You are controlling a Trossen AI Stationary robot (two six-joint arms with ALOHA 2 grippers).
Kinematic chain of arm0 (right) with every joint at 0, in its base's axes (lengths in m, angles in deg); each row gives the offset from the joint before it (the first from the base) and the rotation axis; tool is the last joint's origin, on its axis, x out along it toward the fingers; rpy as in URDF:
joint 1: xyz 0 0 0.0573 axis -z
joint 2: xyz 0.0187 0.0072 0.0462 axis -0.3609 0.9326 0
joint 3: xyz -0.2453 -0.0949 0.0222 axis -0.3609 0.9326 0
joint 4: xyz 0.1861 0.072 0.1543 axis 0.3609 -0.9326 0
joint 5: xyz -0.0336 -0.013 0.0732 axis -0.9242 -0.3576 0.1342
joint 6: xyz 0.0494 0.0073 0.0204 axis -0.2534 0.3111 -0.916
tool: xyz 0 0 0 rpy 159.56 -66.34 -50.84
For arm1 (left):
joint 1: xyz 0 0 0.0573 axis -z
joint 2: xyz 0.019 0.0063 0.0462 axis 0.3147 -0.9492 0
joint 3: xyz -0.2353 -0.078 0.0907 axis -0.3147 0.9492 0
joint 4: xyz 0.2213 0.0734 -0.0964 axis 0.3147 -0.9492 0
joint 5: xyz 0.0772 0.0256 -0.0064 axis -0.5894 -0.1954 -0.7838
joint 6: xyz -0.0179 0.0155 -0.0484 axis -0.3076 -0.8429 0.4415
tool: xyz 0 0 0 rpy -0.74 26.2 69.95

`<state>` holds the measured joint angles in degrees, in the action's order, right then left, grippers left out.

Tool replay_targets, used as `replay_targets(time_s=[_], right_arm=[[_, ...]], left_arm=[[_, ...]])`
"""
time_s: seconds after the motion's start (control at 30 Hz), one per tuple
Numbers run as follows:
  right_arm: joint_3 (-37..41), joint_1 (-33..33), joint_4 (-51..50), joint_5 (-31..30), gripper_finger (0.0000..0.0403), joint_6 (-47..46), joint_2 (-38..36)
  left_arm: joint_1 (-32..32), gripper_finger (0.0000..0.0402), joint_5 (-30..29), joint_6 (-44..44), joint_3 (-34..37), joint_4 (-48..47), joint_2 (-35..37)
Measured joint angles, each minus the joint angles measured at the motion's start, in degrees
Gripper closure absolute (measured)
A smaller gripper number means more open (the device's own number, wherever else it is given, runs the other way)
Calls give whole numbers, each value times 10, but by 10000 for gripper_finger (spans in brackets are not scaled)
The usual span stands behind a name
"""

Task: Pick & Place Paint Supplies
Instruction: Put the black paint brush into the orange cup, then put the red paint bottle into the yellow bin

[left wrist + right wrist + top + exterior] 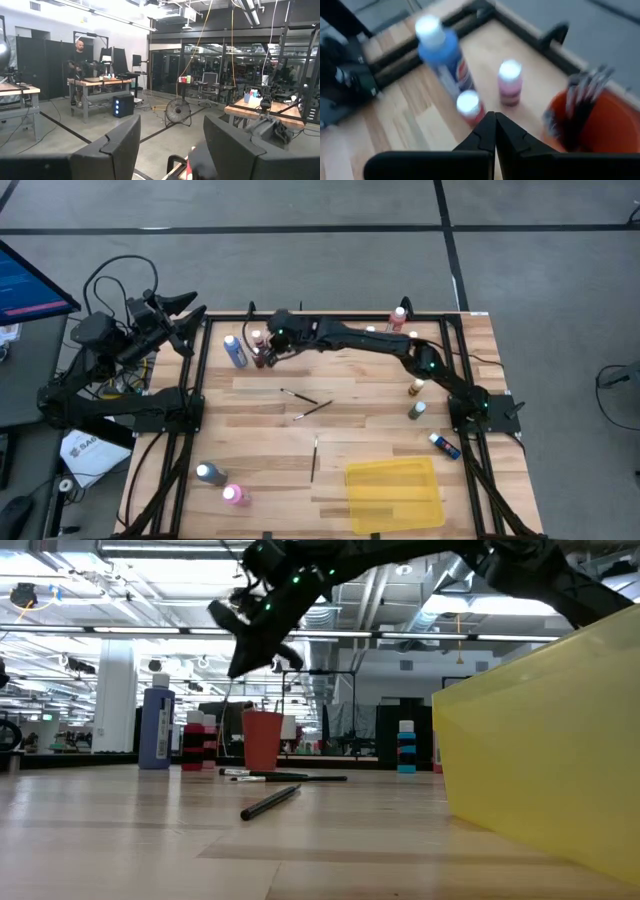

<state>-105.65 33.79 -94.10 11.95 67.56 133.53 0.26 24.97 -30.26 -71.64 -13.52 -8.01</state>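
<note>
Worktop (380, 395): pale wooden slab in a dark frame, both arms mounted at its edges.
Yellow tray (395, 492): flat, rectangular, at the near edge towards the right arm's side; nothing lies in it.
Right arm: stretched across the far part of the worktop to the far-left corner.
Left arm: folded up off the worktop's left edge, pointing out into the room.
Right tool (495, 131): fingers pressed together, holding a thin paintbrush, hovering above the bottles beside the orange cup.
Left tool (170, 150): fingers standing apart, nothing between them, clear of the worktop.
Orange cup (592, 120): far-left corner, with dark paintbrushes (580, 100) standing in it.
Large blue bottle (235, 351): white cap, upright, just beside the cup's group.
Small pink bottle (510, 82) and small red bottle (470, 106): white caps, between the large blue bottle and the cup.
Loose paintbrushes (305, 405): two crossed near the middle, a third (314, 457) lying nearer the tray.
Near-left bottles: a grey one (209, 474) and a pink one (234, 494), close together.
Right-side bottles: a red one (398, 318) at the far edge, a yellow-brown one (416, 388), a green one (417, 410), and a blue one (444, 445) lying on its side.
</note>
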Motion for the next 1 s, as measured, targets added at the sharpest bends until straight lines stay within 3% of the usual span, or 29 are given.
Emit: replay_targets(time_s=[0.43, 0.57, 0.77, 1.0], right_arm=[[-2, 48, 39, -25, 403, 63, -66], [-1, 45, -18, -24, 403, 65, -65], [-2, 20, -121, -29, 403, 61, -76], [-6, 3, -236, -37, 398, -7, -182]], left_arm=[[0, 190, 0, 2, 0, 0, 0], [0, 190, 0, -9, 0, -14, 0], [0, 190, -13, -5, 0, -115, -18], [0, 190, -30, 37, 0, -200, -132]])
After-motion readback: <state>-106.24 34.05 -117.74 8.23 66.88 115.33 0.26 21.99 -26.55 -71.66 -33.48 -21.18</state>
